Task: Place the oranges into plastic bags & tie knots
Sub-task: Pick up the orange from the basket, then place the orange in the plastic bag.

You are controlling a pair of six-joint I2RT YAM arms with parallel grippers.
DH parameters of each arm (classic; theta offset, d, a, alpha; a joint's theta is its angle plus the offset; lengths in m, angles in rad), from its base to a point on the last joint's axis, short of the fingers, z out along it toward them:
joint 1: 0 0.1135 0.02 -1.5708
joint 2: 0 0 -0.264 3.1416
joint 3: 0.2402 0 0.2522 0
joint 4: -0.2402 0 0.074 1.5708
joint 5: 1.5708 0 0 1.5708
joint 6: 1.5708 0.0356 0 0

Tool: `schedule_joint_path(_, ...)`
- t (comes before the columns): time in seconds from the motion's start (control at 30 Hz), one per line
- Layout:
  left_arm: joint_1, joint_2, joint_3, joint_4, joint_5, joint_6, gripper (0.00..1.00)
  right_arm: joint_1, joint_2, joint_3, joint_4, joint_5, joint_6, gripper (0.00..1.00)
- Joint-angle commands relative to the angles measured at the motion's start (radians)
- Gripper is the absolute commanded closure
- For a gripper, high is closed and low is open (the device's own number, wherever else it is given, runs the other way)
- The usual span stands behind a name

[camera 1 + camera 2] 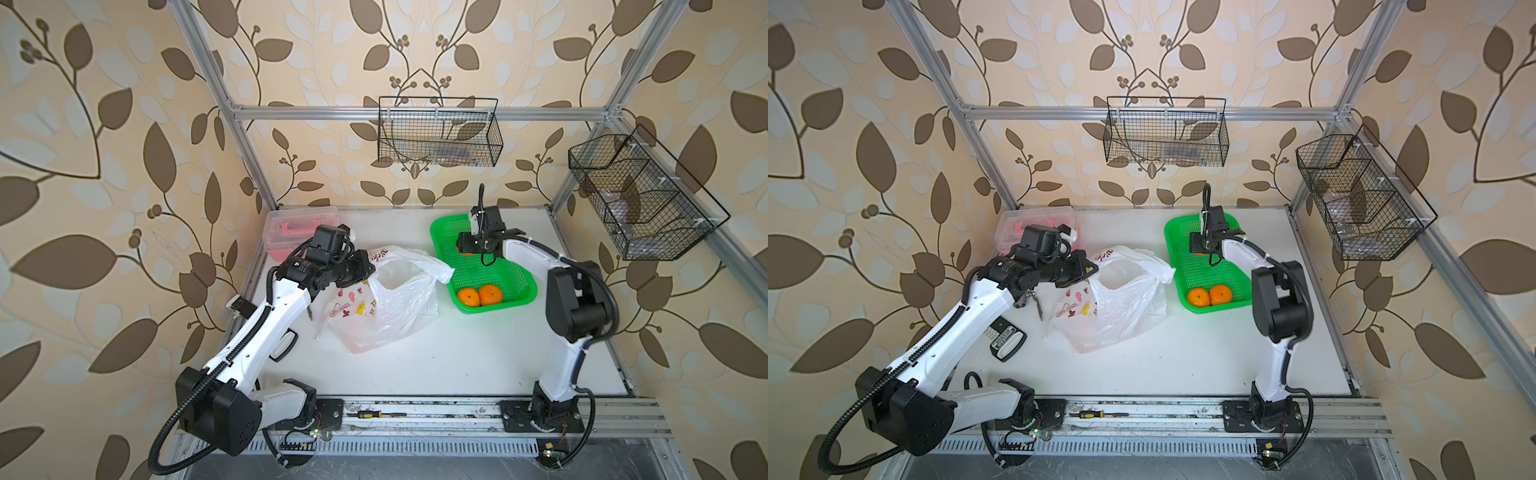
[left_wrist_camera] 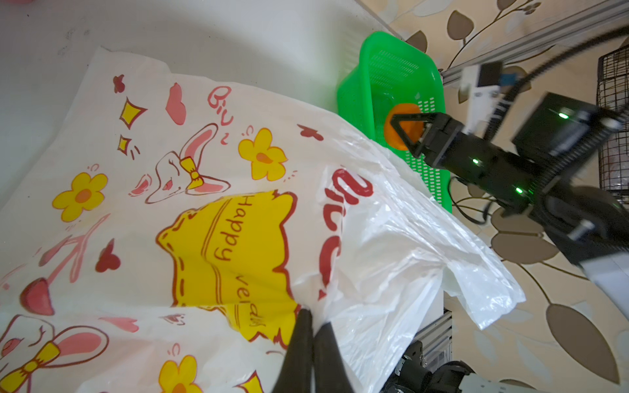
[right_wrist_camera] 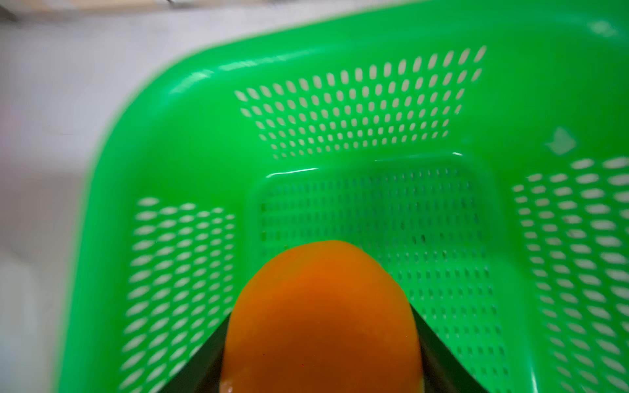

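The plastic bag, thin white with cartoon prints and a yellow patch, sits mid-table with its mouth up. My left gripper is shut on the bag's upper edge on the printed side. My right gripper is inside the far end of the green basket. An orange fills the gap between its fingers, which touch both sides. Two more oranges lie side by side at the basket's near end.
A clear box with pink parts stands at the back left, behind the left arm. Two black wire baskets hang on the frame. A screwdriver lies on the front rail. A small black and white device lies under the left arm.
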Motion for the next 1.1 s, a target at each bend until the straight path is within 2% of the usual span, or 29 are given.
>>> schedule_joint_path(0.0, 0.009, -0.002, 0.002, 0.027, 0.008, 0.008, 1.0, 0.072, -0.258, -0.111, 0.047, -0.058, -0.007, 0.36)
schedule_joint_path(0.1, 0.009, 0.007, 0.006, 0.03, 0.01, 0.013, 1.0, 0.182, -0.464, -0.195, 0.033, -0.055, 0.025, 0.36)
schedule_joint_path(0.2, 0.009, 0.019, 0.013, 0.035, 0.018, 0.014, 1.0, 0.322, -0.585, -0.21, 0.023, -0.025, 0.072, 0.36)
schedule_joint_path(0.33, 0.01, 0.021, 0.017, 0.038, 0.018, 0.014, 1.0, 0.509, -0.6, -0.181, 0.032, 0.041, 0.106, 0.36)
schedule_joint_path(0.47, 0.009, 0.021, 0.018, 0.043, 0.023, 0.01, 1.0, 0.603, -0.535, -0.166, 0.062, 0.089, 0.126, 0.36)
schedule_joint_path(0.53, 0.009, 0.021, 0.02, 0.044, 0.027, 0.009, 1.0, 0.625, -0.501, -0.168, 0.086, 0.098, 0.134, 0.36)
schedule_joint_path(0.6, 0.009, 0.011, 0.024, 0.047, 0.033, 0.006, 1.0, 0.644, -0.388, -0.148, 0.132, 0.116, 0.148, 0.36)
schedule_joint_path(0.8, 0.009, -0.004, 0.023, 0.043, 0.029, 0.004, 1.0, 0.648, -0.217, -0.075, 0.187, 0.09, 0.155, 0.35)
schedule_joint_path(0.93, 0.009, -0.016, 0.02, 0.037, 0.016, 0.005, 1.0, 0.642, -0.156, -0.069, 0.214, 0.074, 0.172, 0.25)
schedule_joint_path(1.07, 0.009, -0.022, 0.018, 0.032, 0.01, 0.007, 1.0, 0.638, -0.183, -0.062, 0.203, 0.076, 0.156, 0.12)
